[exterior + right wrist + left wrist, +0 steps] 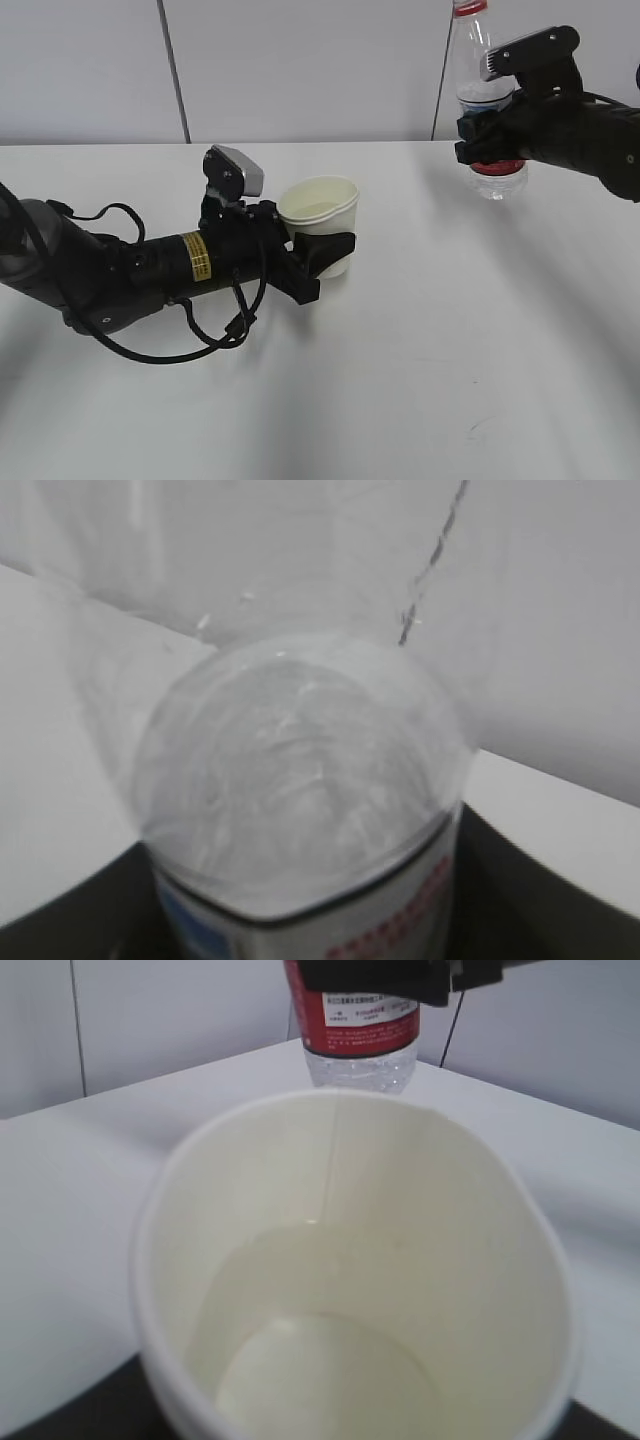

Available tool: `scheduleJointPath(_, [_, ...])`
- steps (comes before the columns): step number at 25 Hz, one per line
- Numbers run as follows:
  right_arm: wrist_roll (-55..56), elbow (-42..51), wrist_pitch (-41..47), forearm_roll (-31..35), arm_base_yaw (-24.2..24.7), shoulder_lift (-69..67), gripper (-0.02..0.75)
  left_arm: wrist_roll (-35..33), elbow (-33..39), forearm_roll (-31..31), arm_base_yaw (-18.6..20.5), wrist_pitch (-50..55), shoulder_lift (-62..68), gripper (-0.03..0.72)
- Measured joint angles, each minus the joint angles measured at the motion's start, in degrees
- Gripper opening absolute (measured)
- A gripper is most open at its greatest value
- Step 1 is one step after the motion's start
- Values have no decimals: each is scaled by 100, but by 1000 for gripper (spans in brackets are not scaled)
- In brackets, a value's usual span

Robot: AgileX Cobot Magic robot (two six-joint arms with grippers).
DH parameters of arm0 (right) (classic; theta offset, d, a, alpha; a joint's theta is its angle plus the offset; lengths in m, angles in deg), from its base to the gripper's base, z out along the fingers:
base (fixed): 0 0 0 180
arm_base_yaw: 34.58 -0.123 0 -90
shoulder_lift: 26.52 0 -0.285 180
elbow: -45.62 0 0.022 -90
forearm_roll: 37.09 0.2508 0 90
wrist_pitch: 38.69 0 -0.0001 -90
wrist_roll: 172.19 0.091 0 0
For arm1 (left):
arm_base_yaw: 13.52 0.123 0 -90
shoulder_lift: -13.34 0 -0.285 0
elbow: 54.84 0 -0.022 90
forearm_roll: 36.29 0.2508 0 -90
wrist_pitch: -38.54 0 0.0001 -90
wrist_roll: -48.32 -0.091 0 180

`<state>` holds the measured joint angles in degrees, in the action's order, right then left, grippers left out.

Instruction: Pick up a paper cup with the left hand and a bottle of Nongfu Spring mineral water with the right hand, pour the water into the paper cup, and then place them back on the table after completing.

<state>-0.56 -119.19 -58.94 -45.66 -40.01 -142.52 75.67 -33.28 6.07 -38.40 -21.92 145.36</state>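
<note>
The white paper cup (320, 205) is held upright above the table in the middle, with my left hand's gripper (330, 255) shut on its lower wall. In the left wrist view the paper cup (350, 1260) fills the frame and holds a shallow pool of water (320, 1360). My right hand's gripper (490, 140) is shut on the red label of the clear bottle (478, 60). The bottle is upright, high at the upper right, well clear of the cup. The bottle (300, 770) fills the right wrist view, with dark fingers (545, 900) beside it.
The left arm (120, 270) lies low across the table's left side, with loose black cables looping beside it. A grey panelled wall (300, 70) runs behind the table's far edge. The bottle (362, 1035) hangs beyond the cup's far rim in the left wrist view.
</note>
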Motion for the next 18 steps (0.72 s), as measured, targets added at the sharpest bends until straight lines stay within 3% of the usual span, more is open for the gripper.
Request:
scheduleJointPath(7, [551,89,-40,-58,0,0,408,0,0,-4,66,288,0,375])
scheduleJointPath(18, [1395,390,-574,-444,0,0,408,0,0,-23,681,334,-97,375])
